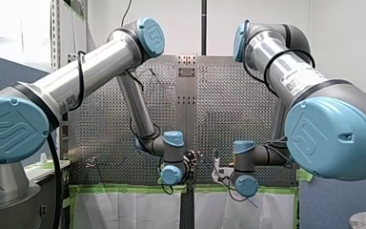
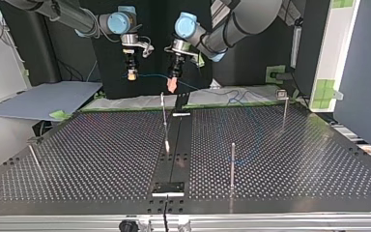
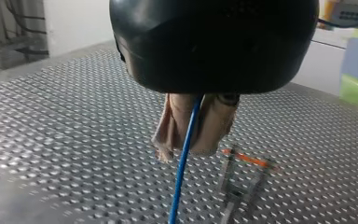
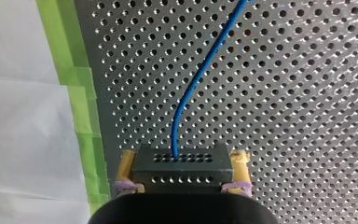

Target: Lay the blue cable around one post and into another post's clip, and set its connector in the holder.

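Top view, left to right. A short thin post (image 2: 34,155) stands tilted near the worktop's (image 2: 101,145) left edge, well apart from the rest. The right gripper (image 2: 132,73) hangs above the worktop's far edge, fingers clamped on the black connector (image 4: 182,165). The right wrist view shows yellow pads (image 4: 127,164) pressing both its sides, and the blue cable (image 4: 191,93) leaving its face over the perforated plate. The cable runs roughly level through the air to the left gripper (image 2: 173,83), near the right one. In the left wrist view, beige pads (image 3: 214,126) are pressed together on the cable, which hangs down below them. Ahead of those fingers is a small metal fixture (image 3: 242,161) with an orange strip, possibly a clip but too blurred to be sure. Further right in the top view, a slim post (image 2: 164,113) stands below the left gripper by the centre strip. A taller post (image 2: 232,164) stands nearer the camera. A block-topped post (image 2: 284,104) stands towards the far right.
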Controlling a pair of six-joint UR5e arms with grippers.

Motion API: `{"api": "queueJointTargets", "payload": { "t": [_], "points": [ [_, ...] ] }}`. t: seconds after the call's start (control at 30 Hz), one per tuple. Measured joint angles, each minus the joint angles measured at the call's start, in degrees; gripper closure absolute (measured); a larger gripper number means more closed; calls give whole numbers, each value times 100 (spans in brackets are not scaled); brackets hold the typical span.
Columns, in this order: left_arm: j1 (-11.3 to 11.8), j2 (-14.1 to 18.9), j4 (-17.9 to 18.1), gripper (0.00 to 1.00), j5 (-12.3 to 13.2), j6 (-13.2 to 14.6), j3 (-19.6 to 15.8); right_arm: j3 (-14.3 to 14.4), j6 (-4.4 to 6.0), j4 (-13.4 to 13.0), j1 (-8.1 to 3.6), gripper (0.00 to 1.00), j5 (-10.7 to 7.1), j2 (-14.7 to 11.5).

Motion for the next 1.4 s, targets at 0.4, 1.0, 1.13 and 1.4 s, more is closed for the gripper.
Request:
{"api": "queueJointTargets", "payload": {
  "t": [0.4,1.0,1.13,1.4],
  "points": [
    [52,-138,-257,85,25,-72,425,-180,-52,-34,-37,100,-62,56],
    [120,-445,-522,85,102,-125,960,-451,-101,109,-126,100,-93,73],
    [143,-447,-523,85,77,-158,994,-509,-112,120,-167,100,-103,75],
    [242,-452,-671,85,52,-185,1097,-644,-110,220,-211,100,-116,80]
  ]
}}
